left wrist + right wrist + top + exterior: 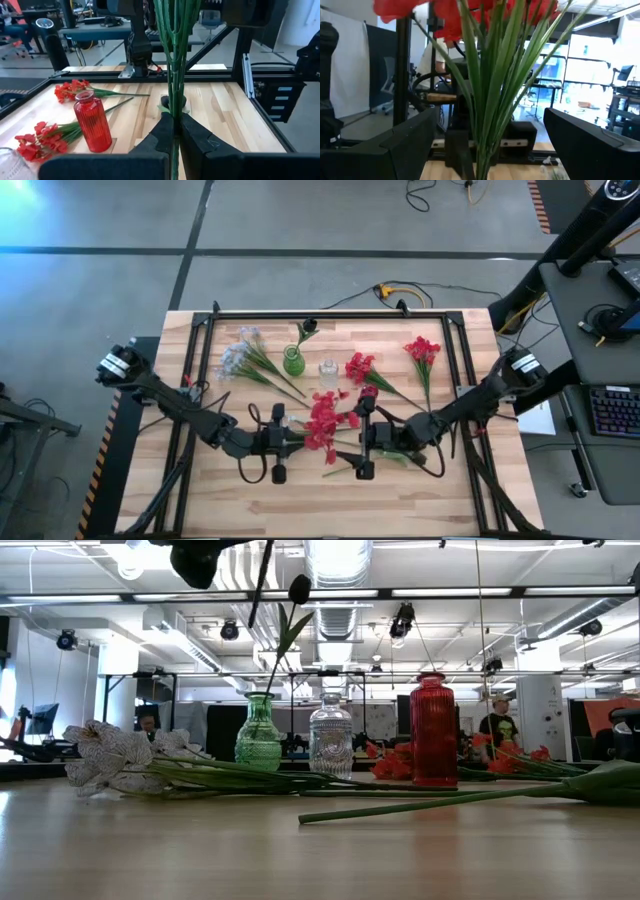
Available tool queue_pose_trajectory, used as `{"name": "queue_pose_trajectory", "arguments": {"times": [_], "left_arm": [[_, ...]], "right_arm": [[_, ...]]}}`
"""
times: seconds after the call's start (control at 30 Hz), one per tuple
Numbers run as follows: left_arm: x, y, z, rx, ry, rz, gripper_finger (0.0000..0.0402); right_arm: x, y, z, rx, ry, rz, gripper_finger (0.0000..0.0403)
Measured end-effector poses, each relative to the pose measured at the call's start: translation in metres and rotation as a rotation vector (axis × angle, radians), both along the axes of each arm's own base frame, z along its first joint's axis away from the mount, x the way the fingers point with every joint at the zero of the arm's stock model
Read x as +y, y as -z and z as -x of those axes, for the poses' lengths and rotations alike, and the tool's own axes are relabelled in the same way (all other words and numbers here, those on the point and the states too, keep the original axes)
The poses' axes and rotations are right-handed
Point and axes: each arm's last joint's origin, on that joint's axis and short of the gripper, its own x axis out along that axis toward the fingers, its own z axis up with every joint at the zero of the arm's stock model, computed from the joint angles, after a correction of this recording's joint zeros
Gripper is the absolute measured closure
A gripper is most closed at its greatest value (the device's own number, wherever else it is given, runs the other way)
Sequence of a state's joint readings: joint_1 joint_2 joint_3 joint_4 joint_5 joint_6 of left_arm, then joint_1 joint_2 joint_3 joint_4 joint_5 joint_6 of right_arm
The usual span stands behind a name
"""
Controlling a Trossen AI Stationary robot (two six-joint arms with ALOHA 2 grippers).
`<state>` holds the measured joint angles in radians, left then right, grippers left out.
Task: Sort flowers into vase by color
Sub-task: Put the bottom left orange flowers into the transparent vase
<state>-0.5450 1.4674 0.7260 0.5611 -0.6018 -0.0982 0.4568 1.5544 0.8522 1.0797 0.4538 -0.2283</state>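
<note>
Pinching the red spray (323,423) by its green stems, your left gripper (175,131) holds it above the table's middle, blossoms toward the right arm. The right gripper (485,140) stands spread with the stems between its fingers, not touching. Judge the spray light, with thin stems that bend and can slide or twist; take it low on the bunched stems, never the blossoms. Other red sprays (422,352) lie near the red vase (93,121).

Red vase (368,394) partly hidden under right gripper in high view.
</note>
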Motion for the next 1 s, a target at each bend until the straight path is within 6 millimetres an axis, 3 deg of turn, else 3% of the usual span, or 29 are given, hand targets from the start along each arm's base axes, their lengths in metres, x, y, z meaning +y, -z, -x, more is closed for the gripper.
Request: {"name": "queue_pose_trajectory", "arguments": {"times": [0.57,1.0], "left_arm": [[0.001,0.001,-0.013,-0.118,-0.021,0.041,0.0401],[-0.002,0.0,-0.028,-0.112,-0.032,0.008,0.0401]], "right_arm": [[-0.01,0.0,-0.017,0.071,-0.018,-0.061,0.0049],[-0.013,0.003,-0.019,0.104,-0.015,-0.089,0.0154]]}}
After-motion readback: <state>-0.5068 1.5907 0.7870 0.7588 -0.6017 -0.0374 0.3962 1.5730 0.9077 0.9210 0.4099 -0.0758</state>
